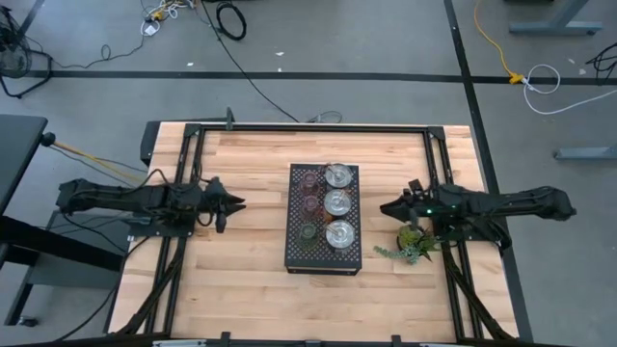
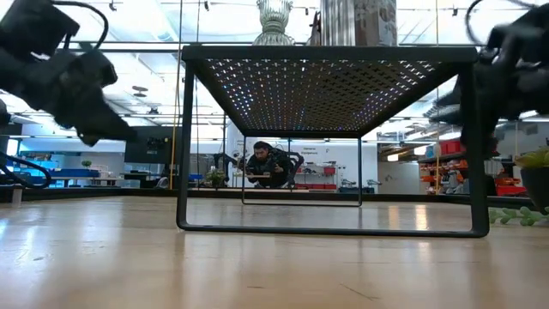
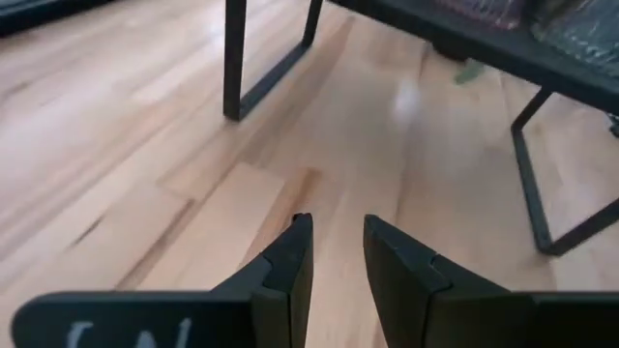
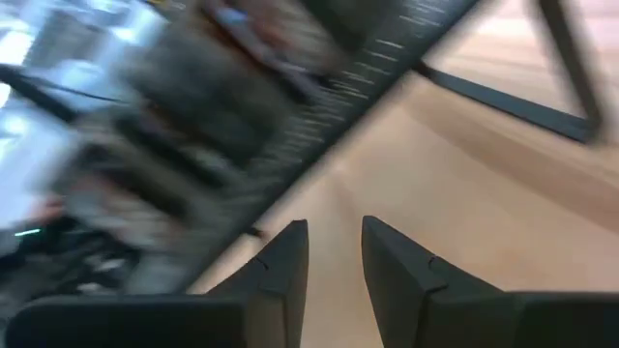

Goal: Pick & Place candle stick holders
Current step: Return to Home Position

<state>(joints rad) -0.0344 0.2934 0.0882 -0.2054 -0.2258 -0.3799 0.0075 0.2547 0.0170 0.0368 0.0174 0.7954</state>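
Observation:
Six candle stick holders stand on a black perforated stand (image 1: 323, 260) in the middle of the table. Three wider clear ones (image 1: 337, 203) form its right column. Two pinkish-red ones (image 1: 308, 179) and an olive-green one (image 1: 308, 231) form its left column. My left gripper (image 1: 236, 204) hovers left of the stand, pointing at it, fingers nearly together and empty (image 3: 338, 227). My right gripper (image 1: 384, 207) hovers right of the stand, pointing at it, fingers nearly together and empty (image 4: 336, 227). In the low view, glass holders (image 2: 274, 21) show on top of the stand.
A small green potted plant (image 1: 415, 243) stands on the table just under my right arm, right of the stand. The stand rests on thin metal legs (image 2: 184, 137) with open space beneath. Bare wood lies left and near of the stand. A person (image 2: 270, 163) sits far behind the table.

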